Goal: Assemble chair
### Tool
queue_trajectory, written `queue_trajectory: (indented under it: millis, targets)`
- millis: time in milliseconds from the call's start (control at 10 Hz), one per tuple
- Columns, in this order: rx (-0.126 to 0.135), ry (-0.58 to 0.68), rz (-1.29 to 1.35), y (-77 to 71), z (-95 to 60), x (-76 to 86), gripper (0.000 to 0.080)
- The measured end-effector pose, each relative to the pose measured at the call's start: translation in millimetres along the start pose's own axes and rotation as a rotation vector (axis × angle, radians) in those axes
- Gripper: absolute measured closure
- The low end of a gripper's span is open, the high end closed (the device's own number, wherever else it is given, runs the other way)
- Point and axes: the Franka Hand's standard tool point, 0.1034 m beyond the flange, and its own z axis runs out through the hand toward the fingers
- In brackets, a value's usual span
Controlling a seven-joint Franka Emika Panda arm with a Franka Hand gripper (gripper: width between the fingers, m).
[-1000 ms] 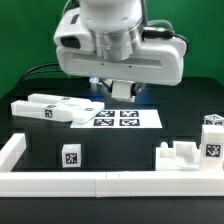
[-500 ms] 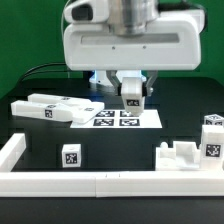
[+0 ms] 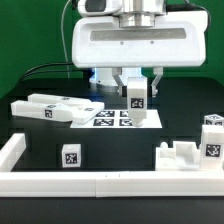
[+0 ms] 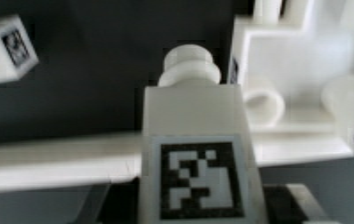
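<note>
My gripper (image 3: 137, 90) is shut on a white blocky chair part (image 3: 136, 101) with a black-and-white tag, and holds it just above the marker board (image 3: 118, 118). In the wrist view the held part (image 4: 195, 150) fills the middle, tag toward the camera and a rounded peg at its far end. More chair parts lie around: two long white pieces (image 3: 47, 108) at the exterior view's left, a small tagged cube (image 3: 70, 156) in front, a stepped piece (image 3: 178, 156) and a tagged block (image 3: 211, 138) at the right.
A long white border rail (image 3: 100, 183) runs along the front, with a side wall (image 3: 14, 150) at the exterior view's left. In the wrist view, white parts (image 4: 307, 70) lie beyond the held piece. Green backdrop behind the black table.
The arm has moved toward the exterior view's right. The held tagged part, already in view under the hand a second ago, still shows between the fingers over the marker board.
</note>
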Motion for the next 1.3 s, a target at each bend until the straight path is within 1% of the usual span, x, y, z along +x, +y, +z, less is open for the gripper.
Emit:
queue_trajectory:
  millis: [100, 200, 300, 400, 700, 800, 900, 1000, 1300]
  targets:
    - [0.007, 0.012, -0.014, -13.5, 1.0, 3.6, 0.0515]
    - [0.017, 0.046, -0.009, -21.7, -1.8, 24.7, 0.0515]
    - [0.019, 0.081, -0.01, -26.9, 0.6, 37.3, 0.0515]
    - [0.015, 0.1, -0.018, -28.1, 5.3, 36.1, 0.0515]
    - [0.014, 0.098, -0.02, -27.1, 6.3, 34.3, 0.0515]
    - [0.007, 0.139, -0.031, -27.8, 12.6, 33.5, 0.0515]
    - [0.003, 0.154, -0.041, -30.8, 21.9, 33.2, 0.0515]
    - [0.002, 0.159, -0.046, -33.2, 26.1, 35.8, 0.0515]
    - [-0.006, 0.172, -0.055, -31.2, 32.4, 38.8, 0.0515]
